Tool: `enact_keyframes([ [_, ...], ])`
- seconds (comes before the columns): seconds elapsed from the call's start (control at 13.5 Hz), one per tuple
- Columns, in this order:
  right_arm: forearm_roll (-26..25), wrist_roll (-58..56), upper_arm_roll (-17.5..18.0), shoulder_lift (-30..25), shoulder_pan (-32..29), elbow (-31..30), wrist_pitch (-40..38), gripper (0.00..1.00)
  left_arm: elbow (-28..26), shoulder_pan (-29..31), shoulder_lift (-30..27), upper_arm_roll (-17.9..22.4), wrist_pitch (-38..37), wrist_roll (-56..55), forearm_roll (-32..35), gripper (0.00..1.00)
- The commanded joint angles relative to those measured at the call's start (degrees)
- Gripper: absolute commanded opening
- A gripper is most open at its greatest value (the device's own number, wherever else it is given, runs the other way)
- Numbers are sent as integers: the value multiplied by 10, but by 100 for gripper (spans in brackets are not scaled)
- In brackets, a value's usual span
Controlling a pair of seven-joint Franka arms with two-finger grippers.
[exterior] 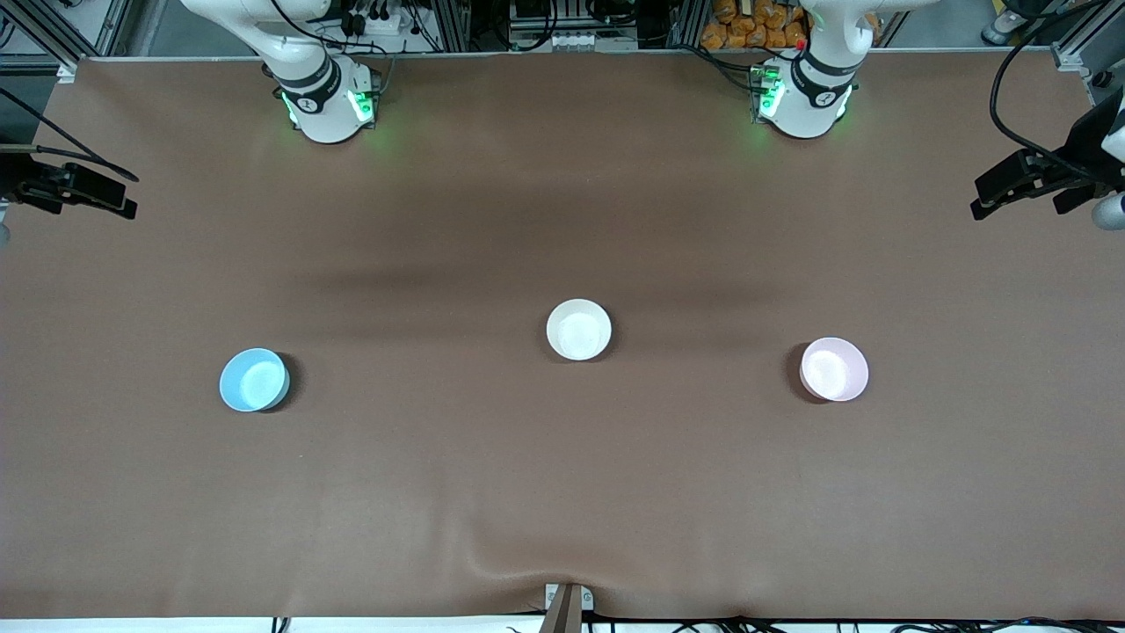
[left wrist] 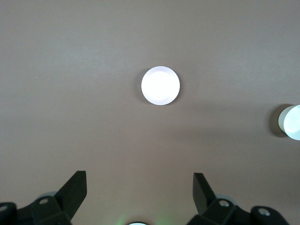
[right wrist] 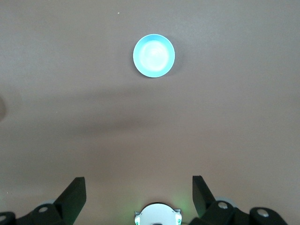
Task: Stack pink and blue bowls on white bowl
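While both arms wait high over the table, the left gripper and right gripper gape wide, empty. Mid-frame in the front view sit the blue bowl, white bowl and pink bowl, well apart.

Front view: both arms cut off above their bases by the top edge, grippers poking in at the side edges.

Left wrist view: white bowl cropped by the picture's edge, only part showing; pink bowl washed out, colour unreadable.

Both wrist views: gripper bodies cropped at the edge.

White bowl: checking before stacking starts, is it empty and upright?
Empty and upright: the white bowl shows only its bare inside, rim up.
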Motion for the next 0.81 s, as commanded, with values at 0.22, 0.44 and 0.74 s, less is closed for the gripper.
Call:
enact_keyframes([
  [0.22, 6, 0, 1, -9, -4, -5, 0, 100, -45, 12, 1, 0, 55, 12, -9, 100],
  [0.44, 6, 0, 1, -9, -4, -5, -2, 100, -74, 13, 2, 0, 92, 12, -9, 100],
  [0.74, 6, 0, 1, -9, -4, -5, -3, 100, -83, 13, 44, 0, 134, 12, -9, 100],
])
